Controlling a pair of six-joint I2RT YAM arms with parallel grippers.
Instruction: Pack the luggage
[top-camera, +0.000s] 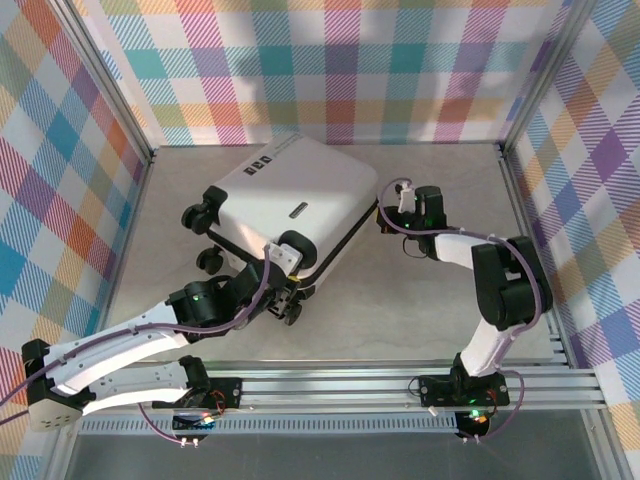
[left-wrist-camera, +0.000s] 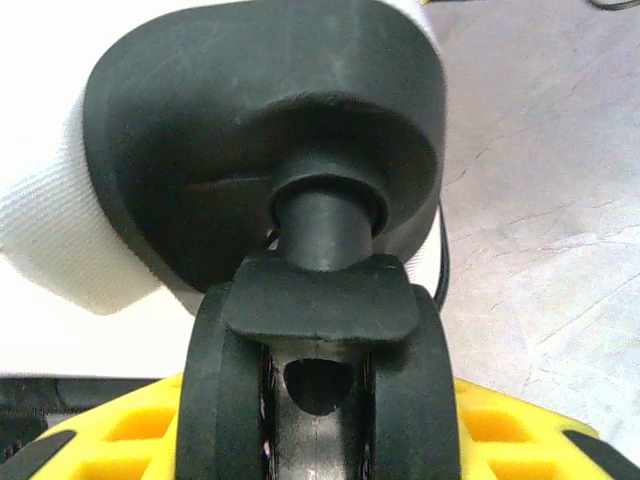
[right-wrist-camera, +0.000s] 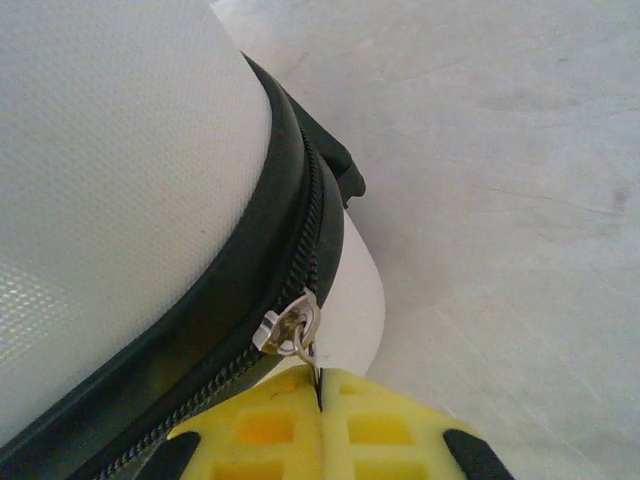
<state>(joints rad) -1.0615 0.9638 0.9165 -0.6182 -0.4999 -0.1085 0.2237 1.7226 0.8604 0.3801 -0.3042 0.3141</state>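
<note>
Grey table. L pincer half-spread, gripping wheel of luggage; R pincer fully closed, pinching zip pull. Risk of pull slipping free w/ hard tug round corner.

a lab robot cell: plaid backdrop walls, aluminium frame rails, bare grey tabletop.

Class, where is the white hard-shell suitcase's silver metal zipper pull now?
In the right wrist view, the silver metal zipper pull hangs on the white hard-shell suitcase at its black seam, bottom centre, pinched by the right hand.
</note>
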